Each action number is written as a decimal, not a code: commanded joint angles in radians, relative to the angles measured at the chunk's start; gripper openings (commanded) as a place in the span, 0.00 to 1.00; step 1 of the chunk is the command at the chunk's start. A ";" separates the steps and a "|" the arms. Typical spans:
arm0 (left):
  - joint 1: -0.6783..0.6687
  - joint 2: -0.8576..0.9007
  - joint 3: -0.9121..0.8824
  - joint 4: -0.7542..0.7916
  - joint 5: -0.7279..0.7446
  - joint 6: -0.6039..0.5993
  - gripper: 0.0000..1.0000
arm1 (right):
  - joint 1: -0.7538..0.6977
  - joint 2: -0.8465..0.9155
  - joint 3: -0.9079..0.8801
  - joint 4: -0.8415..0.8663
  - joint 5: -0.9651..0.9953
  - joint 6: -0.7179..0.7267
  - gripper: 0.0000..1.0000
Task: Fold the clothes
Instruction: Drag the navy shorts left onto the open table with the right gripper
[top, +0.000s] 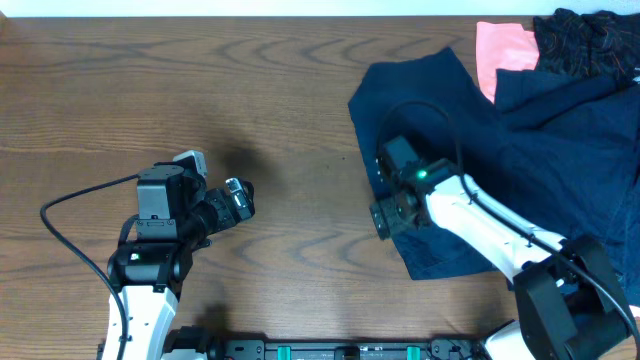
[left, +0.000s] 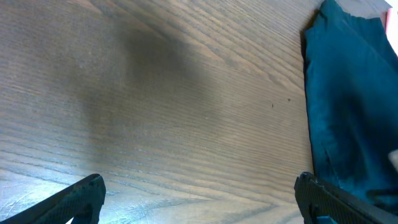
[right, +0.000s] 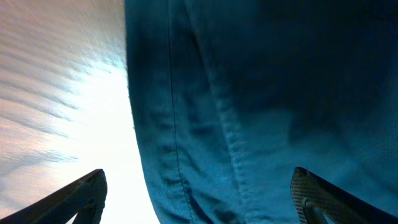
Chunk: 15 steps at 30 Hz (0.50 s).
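A brown wood-grain table (top: 250, 80) carries all the clothes on its 3 o'clock side. A dark navy blue cloth garment (top: 520, 150) lies spread and rumpled there, its near edge reaching toward the table's middle. At its 12 o'clock edge a salmon-pink cloth garment (top: 500, 45) shows, with a fold of navy lying over its lower part, and at 1 o'clock a black patterned cloth garment (top: 590, 40) sits bunched in the table's far corner, touching both of the others. The right fingers (top: 385, 215) are at the navy garment's 9 o'clock edge. In the right wrist view these fingers (right: 87, 193) are spread wide with nothing between them, poised over a stitched hem of the navy garment (right: 261, 93), with the bare table (right: 56, 93) washed out bright beyond the hem. Whether they touch the cloth cannot be told. The left fingers (top: 240, 200) are at 9 o'clock from the table's middle, well apart from the clothes. In the left wrist view they (left: 84, 196) are also spread wide and grip nothing, over bare table (left: 155, 93), with the navy garment's edge (left: 348, 93) lying at 3 o'clock.
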 joint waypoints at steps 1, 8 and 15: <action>-0.003 0.002 0.020 -0.003 0.015 -0.006 0.98 | 0.016 0.012 -0.064 0.037 0.063 0.091 0.92; -0.003 0.002 0.019 -0.011 0.015 -0.006 0.98 | 0.021 0.012 -0.158 0.103 -0.006 0.090 0.43; -0.003 0.002 0.019 -0.025 0.015 -0.006 0.98 | 0.074 0.012 -0.105 0.180 -0.307 0.068 0.01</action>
